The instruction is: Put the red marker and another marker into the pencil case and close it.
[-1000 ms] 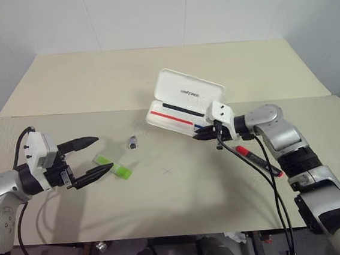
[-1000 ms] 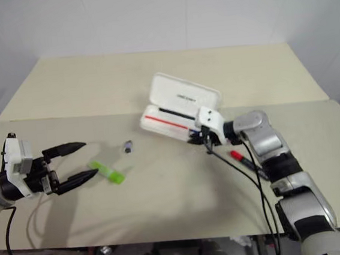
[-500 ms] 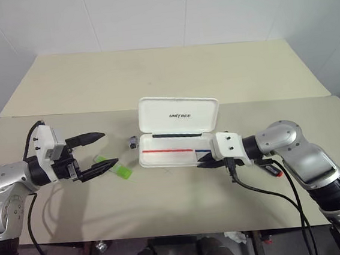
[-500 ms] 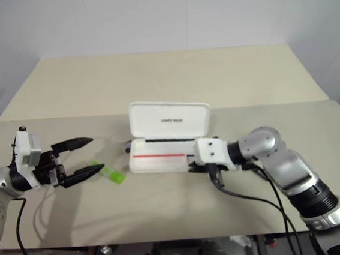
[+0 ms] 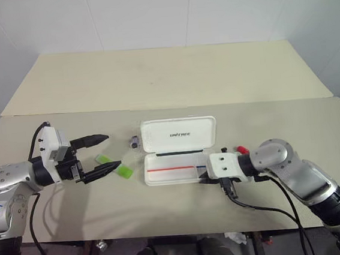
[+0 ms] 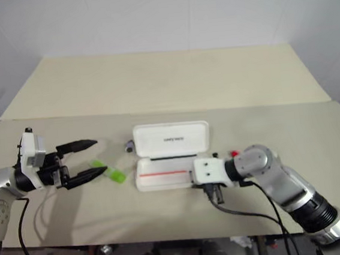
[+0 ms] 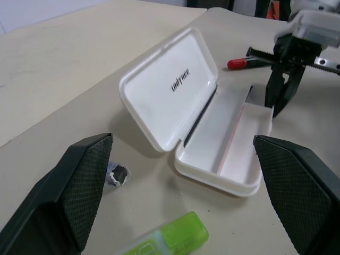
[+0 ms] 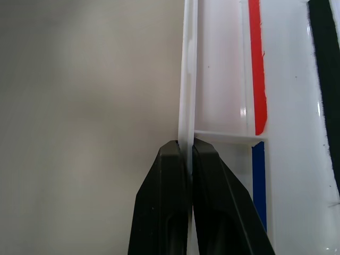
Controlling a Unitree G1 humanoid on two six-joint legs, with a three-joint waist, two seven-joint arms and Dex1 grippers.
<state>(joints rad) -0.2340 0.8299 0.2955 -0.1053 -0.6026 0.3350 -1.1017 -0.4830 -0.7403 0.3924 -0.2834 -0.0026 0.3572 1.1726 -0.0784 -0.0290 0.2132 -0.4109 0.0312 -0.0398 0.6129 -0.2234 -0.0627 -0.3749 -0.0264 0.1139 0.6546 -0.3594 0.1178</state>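
You have the pencil case (image 5: pixel 179 157) at frame centre, open, white, rounded, "UNITREE" on its raised lid, a red and blue stripe inside. The right gripper (image 8: pixel 186 154) is clamped on its front wall. The red marker (image 7: pixel 245 63) lies just right of it; the lime-green marker (image 5: pixel 115 168) left of it, by the wide-open, empty left gripper (image 5: pixel 102 152). Beige table (image 5: pixel 171 79), white walls.

The pencil case (image 5: pixel 179 157) lies between another marker (image 5: pixel 115 168) and the red marker (image 5: pixel 242 149).
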